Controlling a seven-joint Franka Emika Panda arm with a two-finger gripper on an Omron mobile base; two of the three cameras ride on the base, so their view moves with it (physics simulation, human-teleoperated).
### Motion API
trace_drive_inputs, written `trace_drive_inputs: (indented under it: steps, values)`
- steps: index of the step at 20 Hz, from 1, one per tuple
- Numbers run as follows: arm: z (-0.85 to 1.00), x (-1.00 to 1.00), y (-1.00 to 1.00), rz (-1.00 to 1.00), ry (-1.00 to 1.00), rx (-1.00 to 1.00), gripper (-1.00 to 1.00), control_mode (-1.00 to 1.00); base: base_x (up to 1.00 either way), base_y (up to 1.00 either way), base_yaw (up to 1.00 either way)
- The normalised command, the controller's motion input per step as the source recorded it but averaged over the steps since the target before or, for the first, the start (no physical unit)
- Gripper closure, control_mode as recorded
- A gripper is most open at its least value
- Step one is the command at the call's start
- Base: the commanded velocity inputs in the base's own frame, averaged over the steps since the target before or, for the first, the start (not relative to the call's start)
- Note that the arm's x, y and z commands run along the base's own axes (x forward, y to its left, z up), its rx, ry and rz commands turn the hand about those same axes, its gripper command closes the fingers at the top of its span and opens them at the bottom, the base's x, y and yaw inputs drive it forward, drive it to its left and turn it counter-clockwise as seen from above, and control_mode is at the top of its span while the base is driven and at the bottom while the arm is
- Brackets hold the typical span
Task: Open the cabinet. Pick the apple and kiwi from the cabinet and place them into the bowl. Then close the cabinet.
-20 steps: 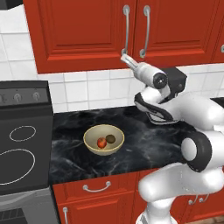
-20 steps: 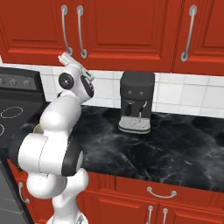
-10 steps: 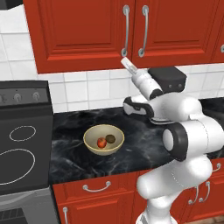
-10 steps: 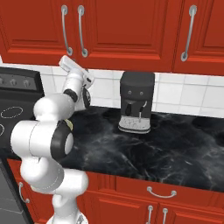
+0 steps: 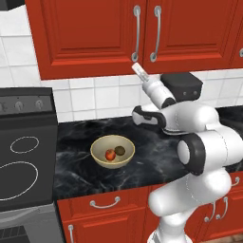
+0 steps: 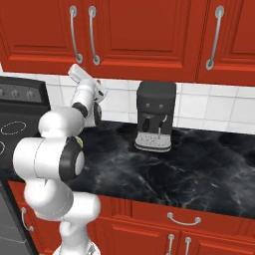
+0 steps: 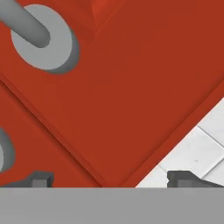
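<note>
Gripper (image 7: 107, 179) released, jaws wide, up against the closed cabinet (image 5: 95, 38) near its handle bases. Apple (image 5: 110, 154) and kiwi (image 5: 120, 150) in bowl (image 5: 101, 160) on worktop (image 5: 156, 161), at 7 o'clock below gripper.

arm: swung right, elbow folded | hand (image 5: 136, 68): raised just under the cabinet (image 5: 95, 38) doors

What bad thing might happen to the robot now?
1. The end effector sits open right under the shut cabinet doors, so it might bump a handle as it pulls away.
2. The arm hangs up and to the right of the bowl holding the apple and kiwi; a low swing might knock it.
</note>
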Motion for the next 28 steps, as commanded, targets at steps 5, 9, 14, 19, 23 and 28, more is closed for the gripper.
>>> trace_drive_inputs:
  steps: [5,9,14,19,23,28]
  values:
    - [-0.16,0.76,-0.44,0.11,0.18,0.09,-1.00,-1.00,0.00,0.00,0.00]
    - [0.17,-0.88,-0.72,0.12,-0.05,0.14,-1.00,-1.00,0.00,0.00,0.00]
    - [0.23,-0.16,-0.35,0.01,-0.02,0.06,-1.00,-1.00,0.00,0.00,0.00]
    - [0.01,1.00,0.27,0.00,0.21,0.00,-1.00,-1.00,0.00,0.00,0.00]
    - [-0.18,1.00,0.43,0.00,0.30,-0.02,-1.00,-1.00,0.00,0.00,0.00]
    - [-0.26,0.98,0.46,0.00,0.34,-0.09,-1.00,-1.00,0.00,0.00,0.00]
